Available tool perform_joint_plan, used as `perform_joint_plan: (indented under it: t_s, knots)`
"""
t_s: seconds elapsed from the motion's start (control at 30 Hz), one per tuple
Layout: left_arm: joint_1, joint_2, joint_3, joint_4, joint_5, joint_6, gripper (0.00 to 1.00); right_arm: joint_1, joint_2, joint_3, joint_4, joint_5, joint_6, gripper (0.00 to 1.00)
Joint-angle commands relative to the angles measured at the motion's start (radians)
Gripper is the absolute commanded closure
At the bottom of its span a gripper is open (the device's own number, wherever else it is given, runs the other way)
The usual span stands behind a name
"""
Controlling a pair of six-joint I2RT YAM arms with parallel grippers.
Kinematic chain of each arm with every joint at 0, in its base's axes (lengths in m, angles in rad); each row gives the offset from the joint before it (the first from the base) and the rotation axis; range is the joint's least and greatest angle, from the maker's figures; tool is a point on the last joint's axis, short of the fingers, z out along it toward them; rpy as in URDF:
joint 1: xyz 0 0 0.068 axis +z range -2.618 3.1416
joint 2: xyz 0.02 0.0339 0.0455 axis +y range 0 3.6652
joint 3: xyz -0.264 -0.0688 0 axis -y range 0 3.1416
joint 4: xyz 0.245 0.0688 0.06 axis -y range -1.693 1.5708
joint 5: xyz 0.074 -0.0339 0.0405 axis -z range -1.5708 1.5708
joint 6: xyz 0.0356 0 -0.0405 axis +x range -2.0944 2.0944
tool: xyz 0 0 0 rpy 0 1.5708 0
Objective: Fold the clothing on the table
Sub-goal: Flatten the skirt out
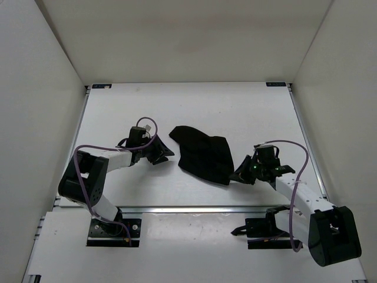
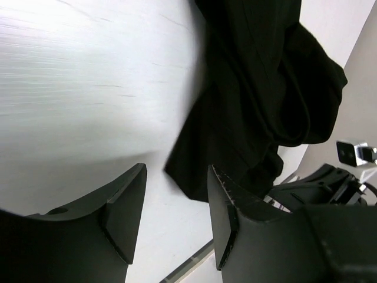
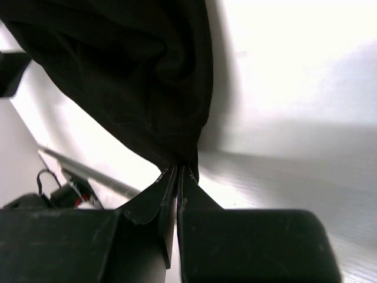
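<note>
The black clothing lies bunched in the middle of the white table. My right gripper is at its near right corner, shut on a pinch of the fabric; in the right wrist view the jaws meet on the cloth's edge, which spreads away above them. My left gripper hangs open just left of the garment. In the left wrist view bare table shows between its fingers, and the clothing lies ahead and to the right.
White upright walls close in the table on the left, back and right. A metal rail runs along the near edge, with both arm bases in front of it.
</note>
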Motion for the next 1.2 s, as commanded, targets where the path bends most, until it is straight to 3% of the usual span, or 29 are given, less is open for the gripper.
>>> perform_joint_plan:
  t_s: [0.0, 0.17, 0.3, 0.43, 0.47, 0.5, 0.53, 0.57, 0.7, 0.87, 0.97, 1.07, 1.17]
  knots:
    - [-0.061, 0.022, 0.054, 0.034, -0.001, 0.003, 0.43, 0.000, 0.009, -0.007, 0.051, -0.100, -0.004, 1.00]
    - [-0.152, 0.057, 0.069, 0.070, -0.056, -0.012, 0.42, 0.011, 0.038, -0.005, 0.071, -0.099, 0.003, 1.00]
    - [-0.178, 0.129, 0.146, -0.057, -0.059, 0.032, 0.41, 0.006, 0.029, -0.010, 0.077, -0.087, 0.006, 1.00]
    - [-0.196, 0.111, 0.128, -0.051, -0.098, 0.019, 0.37, -0.006, 0.024, 0.001, 0.079, -0.094, -0.004, 1.00]
    - [-0.198, 0.133, 0.134, -0.046, -0.089, 0.018, 0.44, -0.003, 0.032, 0.004, 0.079, -0.091, -0.004, 1.00]
    - [-0.198, 0.147, 0.161, -0.048, -0.083, 0.037, 0.60, -0.002, 0.033, 0.007, 0.083, -0.096, -0.004, 1.00]
    - [-0.192, 0.178, 0.193, -0.048, -0.072, 0.041, 0.91, 0.001, 0.036, 0.016, 0.085, -0.090, -0.001, 1.00]
    - [-0.192, 0.195, 0.227, -0.054, -0.061, 0.041, 1.00, 0.006, 0.041, 0.033, 0.086, -0.099, -0.010, 1.00]
    - [-0.138, 0.163, 0.379, -0.165, -0.050, 0.066, 1.00, -0.003, 0.114, 0.201, 0.019, -0.116, -0.101, 1.00]
    - [0.003, 0.126, 0.841, -0.402, -0.004, 0.112, 1.00, -0.063, 0.226, 0.675, -0.097, -0.172, -0.195, 1.00]
    - [0.043, 0.111, 1.046, -0.523, 0.019, 0.118, 1.00, -0.078, 0.274, 0.882, -0.182, -0.160, -0.210, 1.00]
    - [0.049, 0.065, 1.082, -0.566, 0.043, 0.112, 1.00, -0.081, 0.269, 0.943, -0.191, -0.183, -0.195, 1.00]
    - [0.061, -0.012, 0.989, -0.539, 0.081, 0.075, 1.00, -0.060, 0.225, 0.943, -0.197, -0.189, -0.179, 1.00]
